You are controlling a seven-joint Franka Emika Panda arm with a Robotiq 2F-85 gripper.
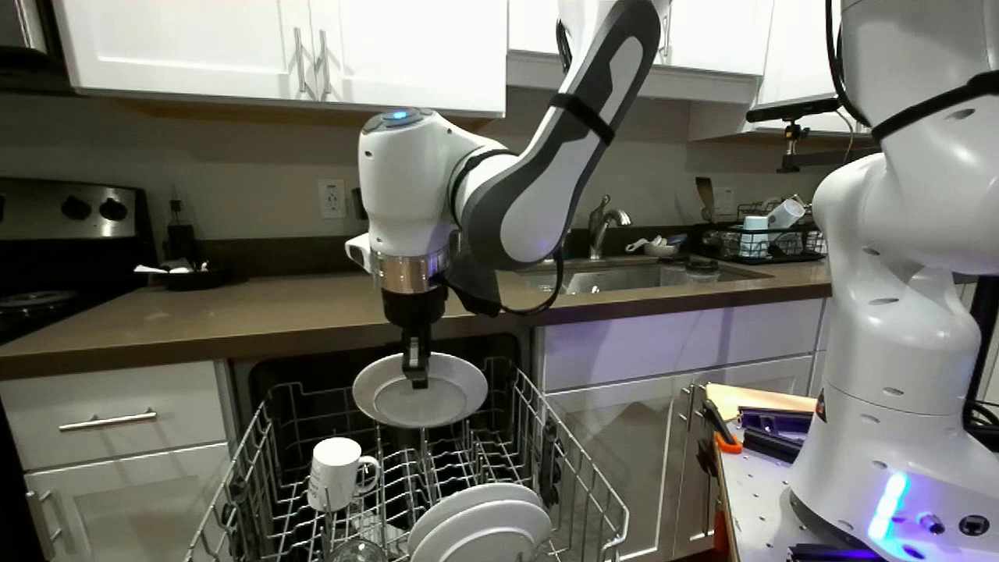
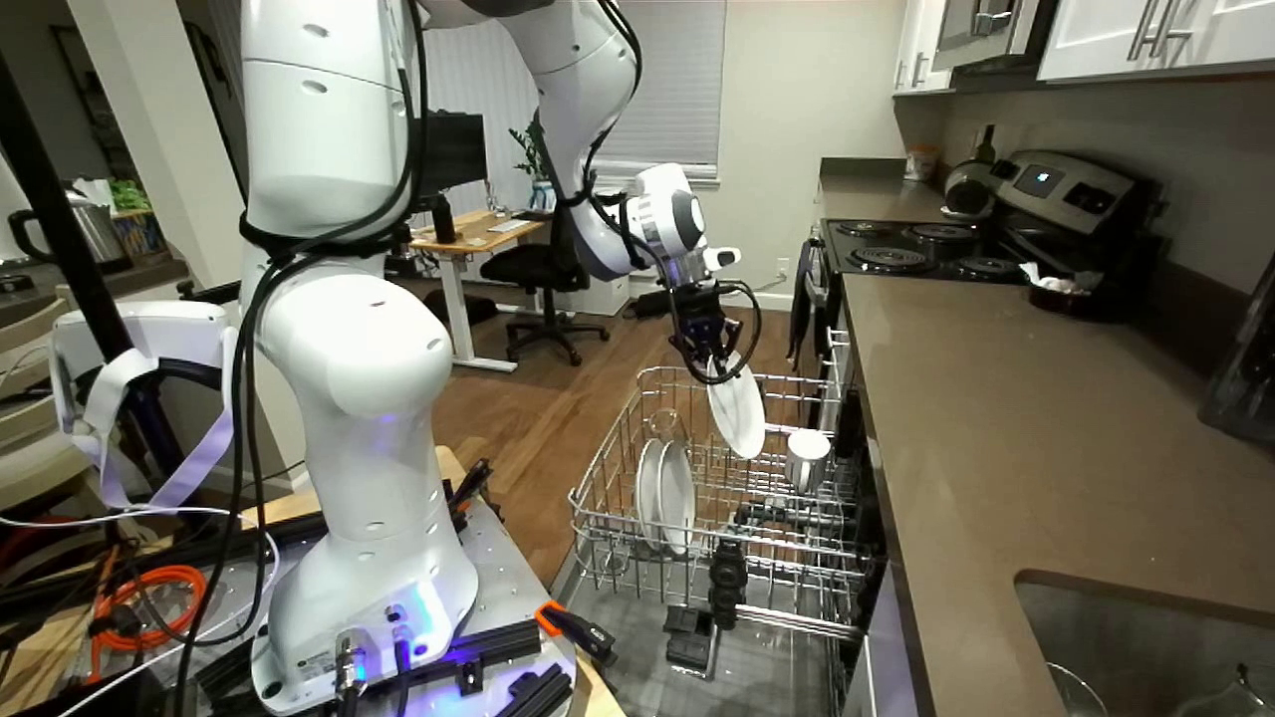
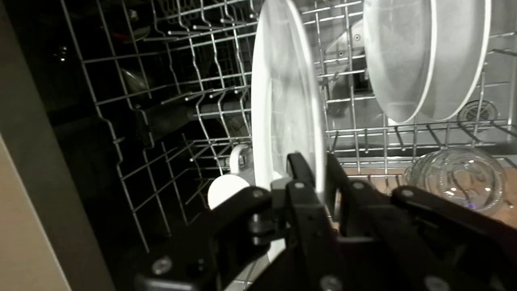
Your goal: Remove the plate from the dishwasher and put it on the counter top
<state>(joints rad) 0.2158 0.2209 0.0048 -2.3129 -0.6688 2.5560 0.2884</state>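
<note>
From where I stand, faint marks show low on the side of the white mug [image 1: 334, 468], too small to read, and the little dark label [image 1: 821, 407] on the robot's base [image 1: 890, 460] is just as illegible. A display [image 2: 1042, 179] glows on the stove [image 2: 921, 249], its characters a blur to me.

The wire dish rack [image 1: 577, 448] stands out over the lowered door of the dishwasher [image 2: 777, 672]. It holds that mug, two white plates [image 1: 488, 537] on edge side by side, and a clear glass [image 3: 460, 178]. Over the rack hangs the plain white plate [image 1: 449, 400], steeply tilted, its rim pinched by the pincer [image 3: 316, 163], whose jaws are closed down to the rim's thickness, one on each face. Whether the lower edge touches the wires, I can't tell. In the wrist view the mug shows just beside it.

The brown counter [image 2: 996, 398] runs from the stove past the sink [image 2: 1126, 588], which has clear glassware [image 2: 1076, 692] in it and a faucet [image 1: 605, 222] behind. Near the stove, a black dish [image 2: 1076, 301] carries something white I can't make out. Beyond the sink, a black wire drainer [image 1: 722, 242] holds pale cups [image 1: 755, 234].
</note>
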